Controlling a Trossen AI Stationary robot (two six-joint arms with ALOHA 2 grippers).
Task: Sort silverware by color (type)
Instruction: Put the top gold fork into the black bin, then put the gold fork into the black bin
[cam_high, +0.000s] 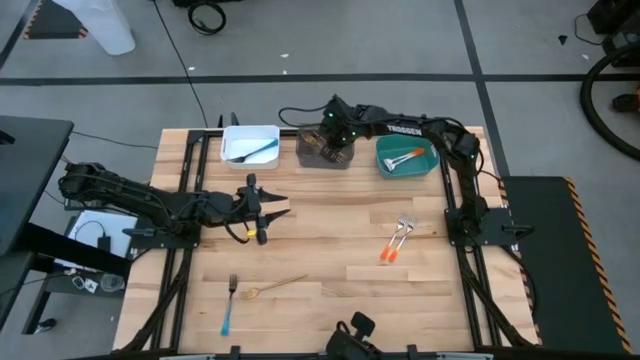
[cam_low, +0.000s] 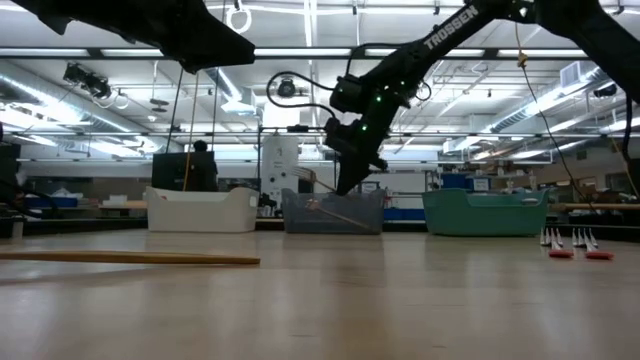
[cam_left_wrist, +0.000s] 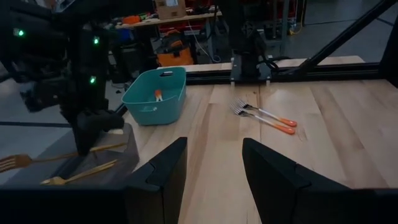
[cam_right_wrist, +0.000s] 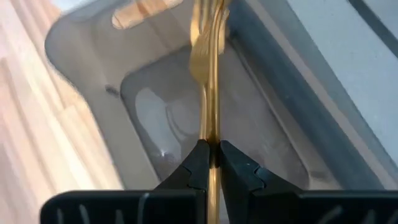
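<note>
My right gripper (cam_high: 336, 142) (cam_right_wrist: 211, 155) hangs over the grey bin (cam_high: 312, 156) (cam_low: 300, 222) at the table's far edge, shut on a gold fork (cam_right_wrist: 206, 43) (cam_left_wrist: 37, 159). Another gold utensil (cam_left_wrist: 81, 176) lies in that bin. My left gripper (cam_high: 281, 205) (cam_left_wrist: 214, 168) waits open above the table's left middle, with nothing between its fingers. Two orange-handled forks (cam_high: 398, 240) (cam_left_wrist: 267, 118) lie on the wood at the right. A blue-handled fork (cam_high: 229, 305) and a gold utensil (cam_high: 275, 287) lie near the front left. My right gripper pinches the gold fork's handle (cam_right_wrist: 211, 138) between its two fingers (cam_right_wrist: 194, 167), which slant down from above. The tines (cam_right_wrist: 205, 37) point away from the fingers. The fork is held at about the height of the grey bin's rim; whether it touches the bin, I cannot tell.
A white bin (cam_high: 262, 133) with a blue-handled utensil stands left of the grey one. A teal bin (cam_high: 385, 150) (cam_left_wrist: 144, 99) with an orange-handled utensil stands to its right. Bare wood spreads across the table's middle and near right.
</note>
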